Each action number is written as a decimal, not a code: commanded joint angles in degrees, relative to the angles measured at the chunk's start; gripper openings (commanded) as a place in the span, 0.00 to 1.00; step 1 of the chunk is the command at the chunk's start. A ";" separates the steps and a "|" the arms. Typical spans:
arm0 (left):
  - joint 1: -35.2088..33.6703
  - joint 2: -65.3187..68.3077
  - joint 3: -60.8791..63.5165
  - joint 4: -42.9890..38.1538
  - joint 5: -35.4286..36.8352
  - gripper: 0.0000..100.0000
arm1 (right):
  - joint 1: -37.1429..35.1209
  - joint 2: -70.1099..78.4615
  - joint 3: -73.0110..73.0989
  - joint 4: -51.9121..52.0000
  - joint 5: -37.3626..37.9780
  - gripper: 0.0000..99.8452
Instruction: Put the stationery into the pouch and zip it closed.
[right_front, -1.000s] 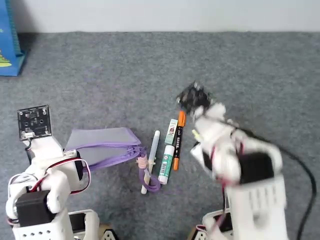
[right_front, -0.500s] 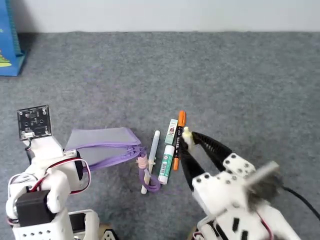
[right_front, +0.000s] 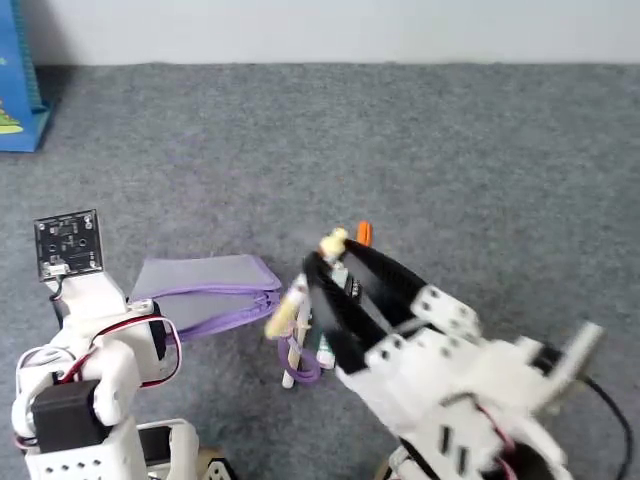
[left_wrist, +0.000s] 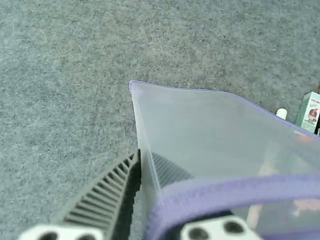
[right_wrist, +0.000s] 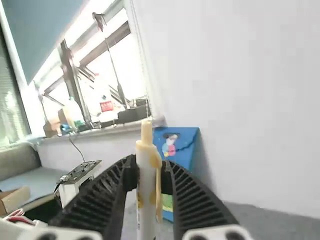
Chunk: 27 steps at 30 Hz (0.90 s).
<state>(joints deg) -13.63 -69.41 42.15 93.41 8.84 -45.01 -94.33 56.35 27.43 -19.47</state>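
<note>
Right claw (right_front: 308, 283), mid-frame in the high view, pinches a yellow pen (right_front: 333, 241) crosswise over the markers (right_front: 362, 233). The purple pouch (right_front: 205, 285) lies left of centre. In the left wrist view, the left claw (left_wrist: 142, 165) is clamped on the pouch's edge, with a small green-and-white box (left_wrist: 311, 111) beyond. In the right wrist view, ribbed fingers (right_wrist: 107, 192) squeeze the pen.

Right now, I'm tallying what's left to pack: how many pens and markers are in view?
4. A cream pen in the right hand; a white pen, a green-and-white marker and an orange marker lying beside the pouch, partly covered by that arm. Others may be hidden under it.
</note>
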 joint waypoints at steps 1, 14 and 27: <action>0.18 1.23 -0.22 0.35 0.70 0.01 | -2.86 -0.04 6.15 -13.67 -0.53 0.01; 0.44 1.23 -0.22 0.35 0.70 0.01 | -7.87 0.48 16.62 -30.81 7.21 0.01; 0.18 1.23 0.04 0.26 0.70 0.01 | -7.87 15.69 16.97 -34.68 8.62 0.01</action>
<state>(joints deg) -13.63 -69.41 42.15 93.41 8.84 -52.31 -80.44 73.67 -7.56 -11.65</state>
